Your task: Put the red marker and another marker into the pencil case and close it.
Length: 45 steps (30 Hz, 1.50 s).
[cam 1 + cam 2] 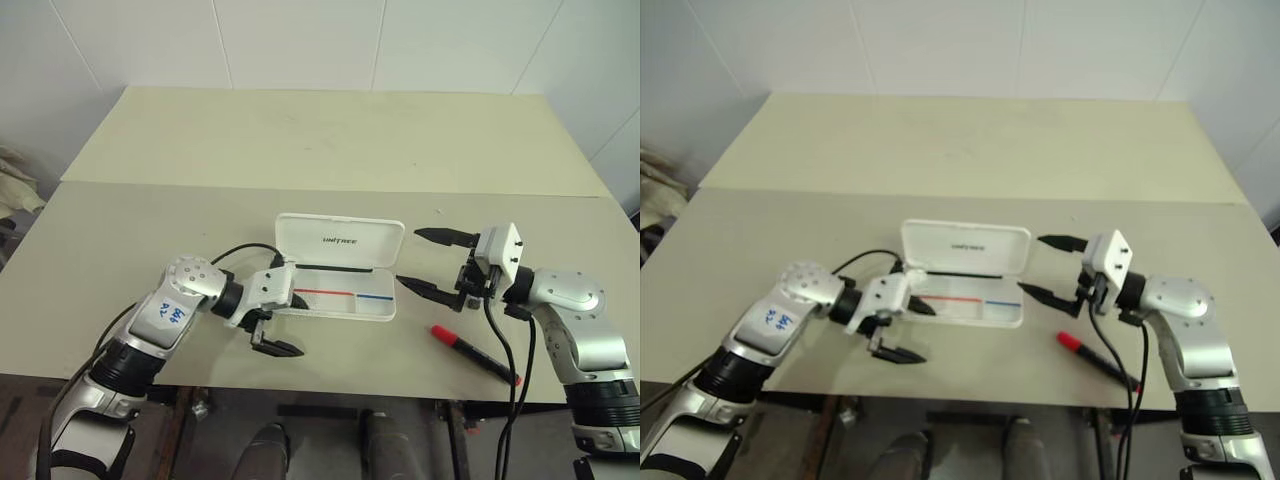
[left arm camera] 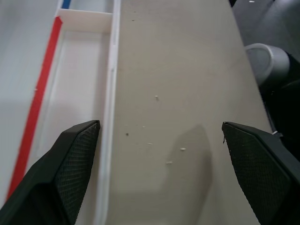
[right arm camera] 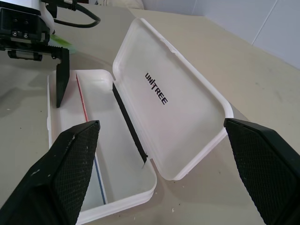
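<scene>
Your pencil case (image 1: 335,270) lies open on the table (image 1: 300,140), lid up; you still have the red marker (image 1: 475,355) to load and the lid to shut. It lies on the table just beside your released right claw (image 1: 428,262). Your left claw (image 1: 280,320) hangs released, empty, over the case's left end.

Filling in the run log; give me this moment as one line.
case: pencil case open, tray empty | red marker on table beside right arm | left gripper open at case's left end | right gripper open, empty
</scene>
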{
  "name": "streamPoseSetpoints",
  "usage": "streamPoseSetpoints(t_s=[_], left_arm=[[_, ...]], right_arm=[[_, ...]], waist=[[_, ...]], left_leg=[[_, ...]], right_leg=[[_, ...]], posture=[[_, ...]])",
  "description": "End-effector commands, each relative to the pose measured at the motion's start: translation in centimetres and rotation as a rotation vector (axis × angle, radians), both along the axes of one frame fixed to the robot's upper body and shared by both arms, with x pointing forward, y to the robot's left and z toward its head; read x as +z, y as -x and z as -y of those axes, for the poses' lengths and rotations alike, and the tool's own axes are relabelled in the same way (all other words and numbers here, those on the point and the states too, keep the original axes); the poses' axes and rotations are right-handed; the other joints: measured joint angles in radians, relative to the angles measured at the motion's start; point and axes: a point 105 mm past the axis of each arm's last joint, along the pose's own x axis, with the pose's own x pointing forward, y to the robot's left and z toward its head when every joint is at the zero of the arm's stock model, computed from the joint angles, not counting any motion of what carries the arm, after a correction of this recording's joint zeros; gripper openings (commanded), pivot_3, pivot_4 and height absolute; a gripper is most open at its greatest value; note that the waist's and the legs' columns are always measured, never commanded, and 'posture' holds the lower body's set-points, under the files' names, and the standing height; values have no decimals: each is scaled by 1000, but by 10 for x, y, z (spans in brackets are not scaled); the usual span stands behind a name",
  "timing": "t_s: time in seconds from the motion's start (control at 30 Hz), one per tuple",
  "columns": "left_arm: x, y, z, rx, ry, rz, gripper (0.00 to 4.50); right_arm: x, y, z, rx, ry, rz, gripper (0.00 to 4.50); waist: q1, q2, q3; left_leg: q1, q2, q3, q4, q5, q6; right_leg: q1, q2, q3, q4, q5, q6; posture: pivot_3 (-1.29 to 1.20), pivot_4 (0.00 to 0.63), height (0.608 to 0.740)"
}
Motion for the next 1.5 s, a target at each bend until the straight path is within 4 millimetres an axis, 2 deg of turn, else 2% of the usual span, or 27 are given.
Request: streamPoseSetpoints(t_s=[0.03, 0.2, 0.37, 0.57, 0.7, 0.87, 1.27, 1.43, 1.5], left_arm=[[13, 2, 3, -42, 57, 53, 4467], [42, -5, 0, -51, 208, 127, 4467], [70, -1, -9, -58, 357, 144, 4467], [85, 11, -33, -23, 383, 41, 4467], [94, 23, -51, 3, 358, -28, 4467], [102, 17, -64, 49, 364, 29, 4467], [105, 9, -67, 80, 399, 103, 4467], [106, 7, -68, 80, 394, 102, 4467], [107, 6, -68, 80, 394, 104, 4500]], right_arm=[[10, 4, -5, 19, -14, 42, 4500], [7, 7, 2, 3, -1, 18, 4500], [-1, 15, 16, -27, 43, -38, 4500], [-13, 30, 42, -95, 99, -122, 4500], [-20, 43, 57, -138, 103, -180, 4500], [-35, 55, 68, -175, 105, -267, 4500], [-82, 87, 81, -229, 112, -444, 4500], [-98, 92, 90, -254, 108, -478, 4500], [-106, 93, 93, -249, 120, -485, 4075]], waist=[[0, 0, 0], [1, 0, 0], [1, 0, 0], [0, 0, 0], [-1, 0, 0], [1, 0, 0], [0, 0, 0], [0, 0, 0], [0, -1, 0]], left_leg=[[0, 0, 0, 0, 0, 0], [0, 0, 0, 0, 0, 0], [0, 0, 0, 0, 0, 0], [0, 0, 1, 0, 0, 1], [0, 1, 3, 0, -1, 1], [1, 1, 4, 1, -1, 2], [1, 3, 8, 2, -1, 2], [1, 4, 8, 4, -1, 2], [1, 4, 8, 4, -1, 1]], right_leg=[[0, 0, 0, 0, 0, 0], [0, 0, 0, 0, 0, 0], [0, 0, 0, -1, 0, 0], [0, 0, 1, 0, 0, 0], [0, 1, 2, 0, 0, 0], [0, 1, 3, -1, 0, 0], [0, 3, 6, -2, 0, 0], [1, 4, 6, -3, 1, -1], [2, 4, 6, -3, 1, -2]], posture=[[0, 150, 740], [0, 150, 740], [0, 150, 740], [0, 150, 740], [0, 150, 740], [0, 150, 740], [0, 150, 740], [0, 150, 740], [0, 150, 740]])
